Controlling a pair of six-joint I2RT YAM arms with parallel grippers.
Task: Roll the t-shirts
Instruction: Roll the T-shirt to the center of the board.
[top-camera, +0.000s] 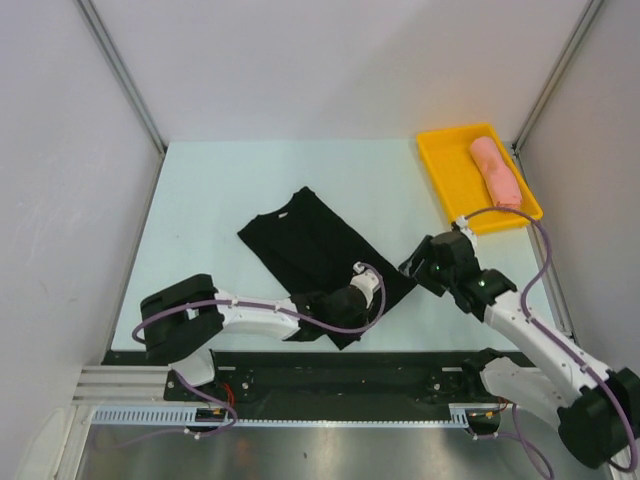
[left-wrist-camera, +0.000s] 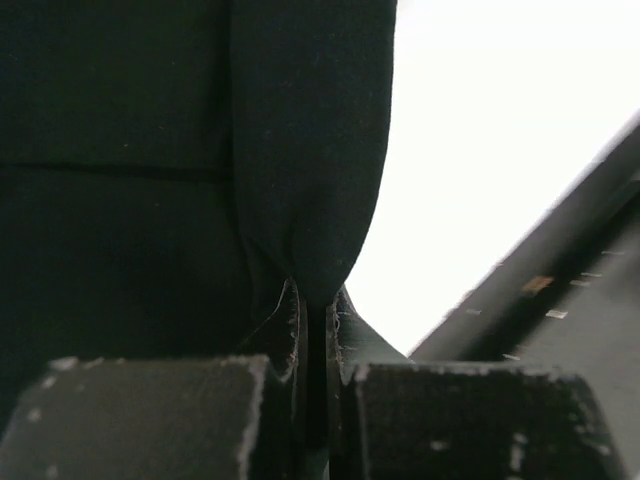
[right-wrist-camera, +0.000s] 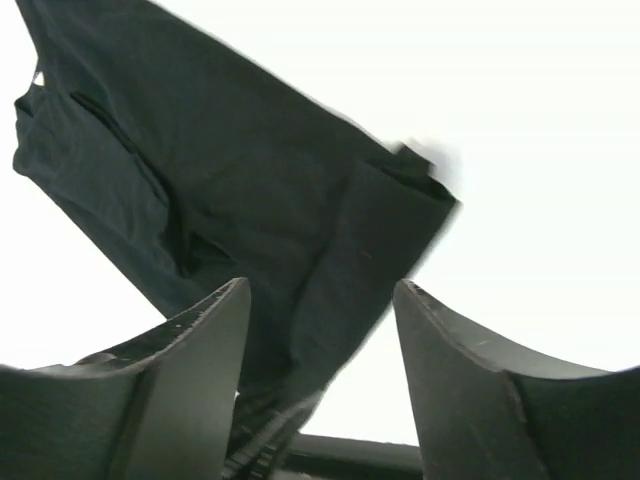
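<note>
Black cloth t-shirt (top-camera: 305, 240), folded narrow, lying mid pale tabletop (top-camera: 220, 180). Left fingers (left-wrist-camera: 288, 335) pinching its five-o'clock hem; right fingers (right-wrist-camera: 190, 370) hanging open beside. Roll seemingly starting: hem needs turning toward eleven o'clock. Salmon-pink rolled shirt (top-camera: 497, 172) resting at one o'clock.

You have a pale table (top-camera: 200, 200) with two things lying directly on it. The black t-shirt (top-camera: 310, 245) lies near the middle, folded into a long strip set diagonally, collar far-left, other end close to your near edge. The yellow tray (top-camera: 450, 175) sits at the far right corner, well apart from it.
</note>
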